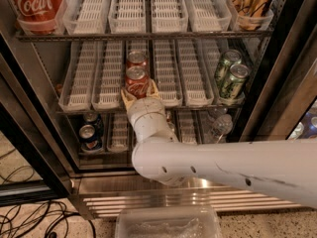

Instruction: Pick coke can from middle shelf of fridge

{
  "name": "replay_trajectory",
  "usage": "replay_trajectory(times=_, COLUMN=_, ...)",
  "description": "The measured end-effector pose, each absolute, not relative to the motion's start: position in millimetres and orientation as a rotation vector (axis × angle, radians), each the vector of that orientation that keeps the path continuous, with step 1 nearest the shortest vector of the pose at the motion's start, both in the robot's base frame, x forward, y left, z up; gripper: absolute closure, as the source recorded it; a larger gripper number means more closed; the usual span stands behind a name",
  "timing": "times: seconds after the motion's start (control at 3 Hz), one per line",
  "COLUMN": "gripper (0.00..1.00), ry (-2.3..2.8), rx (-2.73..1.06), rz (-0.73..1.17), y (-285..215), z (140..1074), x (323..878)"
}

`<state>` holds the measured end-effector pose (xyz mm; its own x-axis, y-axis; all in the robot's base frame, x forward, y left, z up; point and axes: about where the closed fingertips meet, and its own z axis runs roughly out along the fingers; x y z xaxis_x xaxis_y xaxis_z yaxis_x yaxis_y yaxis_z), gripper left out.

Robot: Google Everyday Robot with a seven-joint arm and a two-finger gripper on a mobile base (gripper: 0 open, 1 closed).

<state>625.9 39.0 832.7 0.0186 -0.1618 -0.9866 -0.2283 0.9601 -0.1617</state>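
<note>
A small red coke can (136, 79) stands at the front of a white lane tray on the middle shelf (166, 76) of the fridge (277, 88). A second red can (136, 58) stands right behind it in the same lane. My gripper (139, 94) is at the shelf's front edge. Its tan fingertips (124, 96) are spread on either side of the front can's base, and the can still rests on the tray. My white arm comes in from the lower right.
Two green cans (230, 76) stand at the right of the middle shelf. A large red Coca-Cola container (33, 4) is on the top shelf, left. Blue cans (89, 133) and a clear bottle (220, 125) are on the lower shelf. A clear plastic bin (168, 224) and cables (29, 217) lie on the floor.
</note>
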Motion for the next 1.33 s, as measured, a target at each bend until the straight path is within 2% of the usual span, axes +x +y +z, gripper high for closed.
replay_trajectory(times=0.67, gripper=1.0, ry=1.572, rx=-0.291, rz=0.077, y=38.8, z=831.9, x=626.1)
replay_trajectory(times=1.33, gripper=1.0, ry=1.592, rx=-0.317, rz=0.114, y=41.8, z=838.4, x=625.9)
